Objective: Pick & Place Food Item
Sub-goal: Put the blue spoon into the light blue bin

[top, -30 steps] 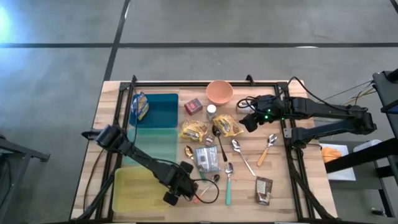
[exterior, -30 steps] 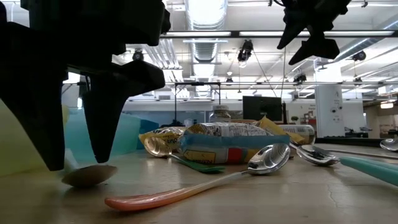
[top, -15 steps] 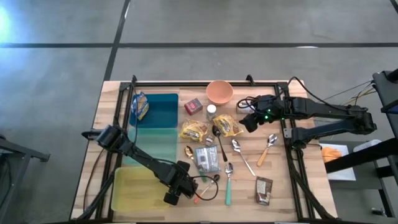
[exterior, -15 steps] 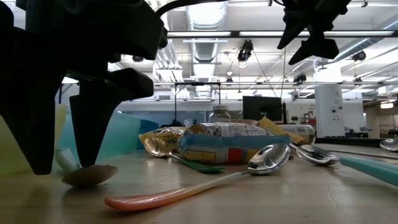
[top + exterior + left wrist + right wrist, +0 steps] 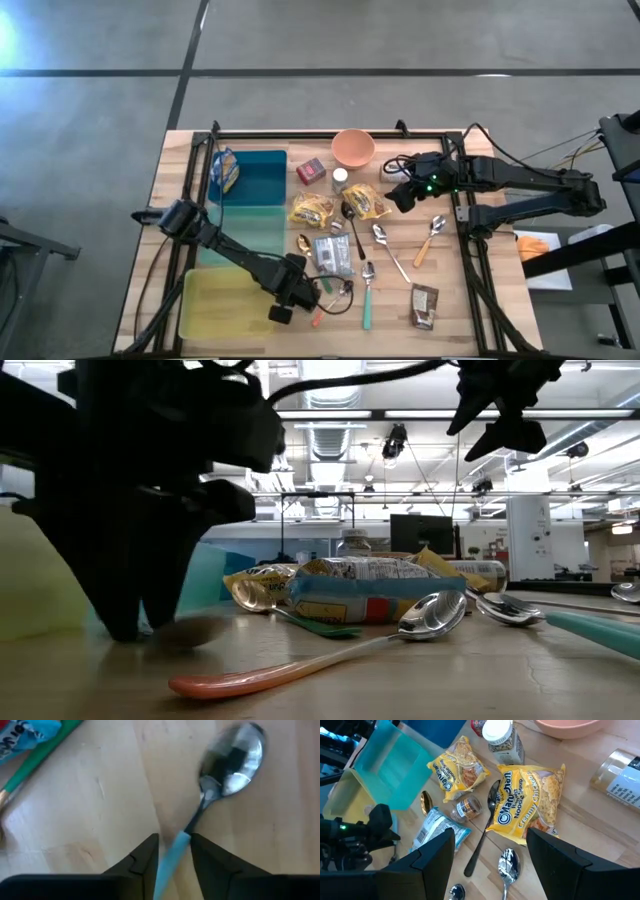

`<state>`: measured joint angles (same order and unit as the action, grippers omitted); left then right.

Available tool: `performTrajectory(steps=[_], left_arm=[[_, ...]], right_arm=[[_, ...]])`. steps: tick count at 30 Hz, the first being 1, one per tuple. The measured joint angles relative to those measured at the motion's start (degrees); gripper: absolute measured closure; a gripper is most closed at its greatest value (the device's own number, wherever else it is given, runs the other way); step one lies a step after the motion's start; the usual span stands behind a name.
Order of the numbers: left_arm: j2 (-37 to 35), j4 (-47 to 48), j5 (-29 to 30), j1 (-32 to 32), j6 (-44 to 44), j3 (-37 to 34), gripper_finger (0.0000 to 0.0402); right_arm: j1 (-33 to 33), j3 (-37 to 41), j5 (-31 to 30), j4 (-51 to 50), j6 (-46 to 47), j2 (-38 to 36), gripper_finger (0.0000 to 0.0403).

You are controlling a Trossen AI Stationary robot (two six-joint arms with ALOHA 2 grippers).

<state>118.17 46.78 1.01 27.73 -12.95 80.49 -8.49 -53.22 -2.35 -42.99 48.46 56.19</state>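
My left gripper [image 5: 290, 296] points down at the table's near side, its fingers closing, still apart, around the pale blue handle of a metal spoon [image 5: 231, 757]. That spoon lies flat on the wood. In the low view the same gripper [image 5: 135, 628] stands with its tips on the table. Food packets lie in the middle: two yellow noodle bags [image 5: 312, 210] [image 5: 527, 802] and a blue-and-silver packet [image 5: 330, 254]. My right gripper [image 5: 400, 196] hovers open above the far right, holding nothing. My left gripper has the spoon's pale blue handle [image 5: 172, 857] between its two fingers, not yet pinched, a little behind the metal neck. The fingers come from above, pointing down, and lie across the handle, which runs aslant through the gap. The spoon's bowl [image 5: 235, 755] rests on the table.
A blue tray [image 5: 255, 200] and a yellow-green tray [image 5: 205, 310] sit at the left, with a packet [image 5: 227, 170] in the blue one. A pink bowl [image 5: 352, 148], a jar [image 5: 340, 178], a red box [image 5: 311, 171], several more spoons [image 5: 366, 300] and a brown packet [image 5: 424, 305] are scattered about.
My left gripper has rolled a little about its downward axis and is closing its fingers around the spoon's handle. The spoon's bowl has shifted slightly on the table. My right arm has kept still.
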Motion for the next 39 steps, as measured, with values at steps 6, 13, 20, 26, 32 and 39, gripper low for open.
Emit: performTrajectory(steps=[6,13,20,26,32,39], left_arm=[[0.0,-0.3,-0.2,-0.1,1.2,0.0,0.0293],[-0.1,-0.4,1.0,-0.2,3.7,0.0,0.0362],[-0.3,-0.3,1.0,-0.2,4.7,0.3,0.0398],[-0.3,-0.3,0.9,-0.2,4.6,0.3,0.0399],[-0.2,0.8,0.9,-0.3,5.1,1.3,0.0400],[-0.1,0.7,0.5,-0.4,5.5,1.7,0.0399]], right_arm=[[0.0,0.0,-0.2,0.0,0.9,-1.8,0.0161],[0.0,0.0,-0.7,0.1,1.6,-3.7,0.0161],[0.0,0.0,-0.7,0.0,1.9,-4.0,0.0161],[0.0,0.0,-0.7,0.0,1.9,-4.0,0.0161],[0.0,0.0,-0.7,0.0,1.7,-4.1,0.0161],[0.0,0.0,-0.7,0.0,1.5,-4.1,0.0161]])
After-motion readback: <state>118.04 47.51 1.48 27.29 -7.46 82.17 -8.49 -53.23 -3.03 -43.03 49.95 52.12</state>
